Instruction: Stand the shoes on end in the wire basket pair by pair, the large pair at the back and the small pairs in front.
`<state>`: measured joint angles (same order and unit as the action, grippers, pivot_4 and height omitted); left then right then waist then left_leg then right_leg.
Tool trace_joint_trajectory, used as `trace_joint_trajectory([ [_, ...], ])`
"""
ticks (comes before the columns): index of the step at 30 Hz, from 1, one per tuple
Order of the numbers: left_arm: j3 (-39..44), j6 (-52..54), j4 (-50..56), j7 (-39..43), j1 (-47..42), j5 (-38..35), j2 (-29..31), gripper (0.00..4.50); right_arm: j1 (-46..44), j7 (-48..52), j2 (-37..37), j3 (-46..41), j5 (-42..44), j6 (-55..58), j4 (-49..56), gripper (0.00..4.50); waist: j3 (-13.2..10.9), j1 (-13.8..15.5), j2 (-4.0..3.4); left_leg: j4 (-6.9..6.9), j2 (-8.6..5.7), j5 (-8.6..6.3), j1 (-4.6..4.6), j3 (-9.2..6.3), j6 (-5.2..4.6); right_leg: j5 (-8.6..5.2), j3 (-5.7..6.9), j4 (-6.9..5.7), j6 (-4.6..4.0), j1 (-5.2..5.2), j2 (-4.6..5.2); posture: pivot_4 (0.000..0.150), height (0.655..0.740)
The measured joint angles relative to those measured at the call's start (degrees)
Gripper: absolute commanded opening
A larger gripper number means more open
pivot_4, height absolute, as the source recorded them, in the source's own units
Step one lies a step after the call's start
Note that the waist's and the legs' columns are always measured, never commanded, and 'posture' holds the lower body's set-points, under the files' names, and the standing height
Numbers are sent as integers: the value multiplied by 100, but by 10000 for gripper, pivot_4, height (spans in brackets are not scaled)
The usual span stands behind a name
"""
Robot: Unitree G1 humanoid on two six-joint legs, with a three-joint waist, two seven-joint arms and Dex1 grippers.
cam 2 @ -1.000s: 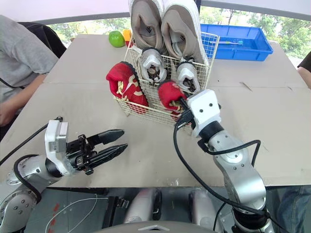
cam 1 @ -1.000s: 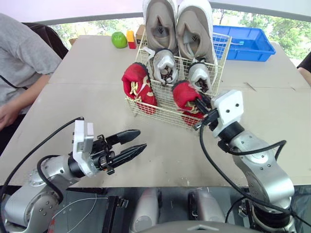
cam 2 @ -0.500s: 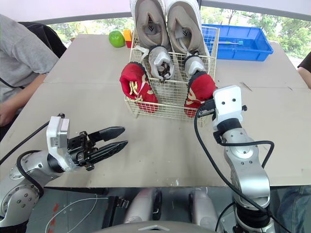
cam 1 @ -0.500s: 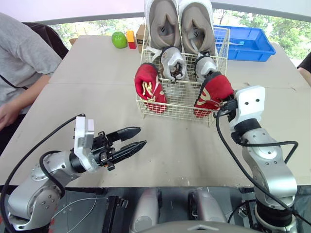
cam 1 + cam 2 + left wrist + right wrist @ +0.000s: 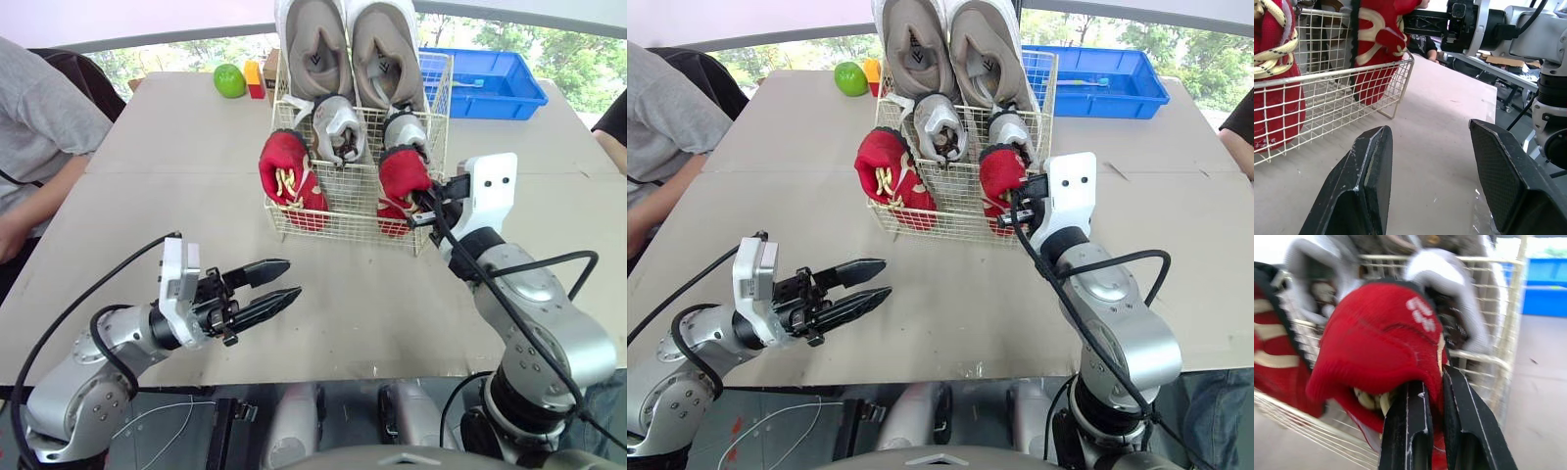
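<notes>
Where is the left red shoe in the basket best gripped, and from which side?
Probably its top rim, from the robot's side above the basket wall: the left red shoe stands on end, laced opening facing the robot.

The large shoes [image 5: 315, 54] run past the view's top edge.

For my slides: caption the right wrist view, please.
Right claw grips a red shoe standing in the wire basket.
</notes>
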<state>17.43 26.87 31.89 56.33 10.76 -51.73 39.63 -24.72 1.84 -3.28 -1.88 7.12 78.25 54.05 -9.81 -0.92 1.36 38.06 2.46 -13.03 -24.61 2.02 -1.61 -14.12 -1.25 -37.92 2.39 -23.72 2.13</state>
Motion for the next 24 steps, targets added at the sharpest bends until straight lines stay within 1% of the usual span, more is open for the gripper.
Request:
trace_joint_trajectory([
  [4,4,-25,2,19,43,7,-16,27371,-460,-133,-509,-365,-3,531,-15,514,-5,-4,-9,0,2,0,-2,-5,0,0,5,-1,-1,-4,1,1500,7400],
  [10,1,-72,2,38,58,48,-45,27371,-1008,-28,-454,-873,21,1303,9,514,-8,-10,-13,-2,0,0,-7,-3,0,0,4,2,-2,-15,13,1500,7400],
  [16,-9,-109,-22,85,-37,94,-68,27371,-1082,49,-453,-1062,100,1385,-56,514,-10,-14,-16,-5,-1,0,-9,-2,0,0,3,4,-2,-17,11,1500,7400],
  [17,-14,-110,-27,85,-52,99,-74,27371,-1080,100,-453,-1107,135,1385,-70,6396,-9,-20,-16,-5,-1,0,-9,-1,0,0,3,4,-2,-16,11,1500,7400],
  [19,-48,-116,-28,84,-67,103,-110,27371,-1060,242,-437,-1249,225,1385,-174,12645,-10,-23,-17,-5,-1,0,-11,-1,0,0,2,4,-2,-16,10,1500,7400],
  [21,-70,-116,-29,77,-67,106,-135,27371,-915,355,-365,-1301,261,1385,-179,23781,-9,-23,-16,-11,-2,0,-11,-1,0,0,2,4,-2,-16,7,1500,7400],
  [24,-89,-115,-29,47,-114,106,-152,27371,-882,463,-150,-1322,286,1385,-181,38587,-10,-33,-17,-22,-4,0,-10,2,0,-1,-1,5,-2,-20,1,1500,7400],
])
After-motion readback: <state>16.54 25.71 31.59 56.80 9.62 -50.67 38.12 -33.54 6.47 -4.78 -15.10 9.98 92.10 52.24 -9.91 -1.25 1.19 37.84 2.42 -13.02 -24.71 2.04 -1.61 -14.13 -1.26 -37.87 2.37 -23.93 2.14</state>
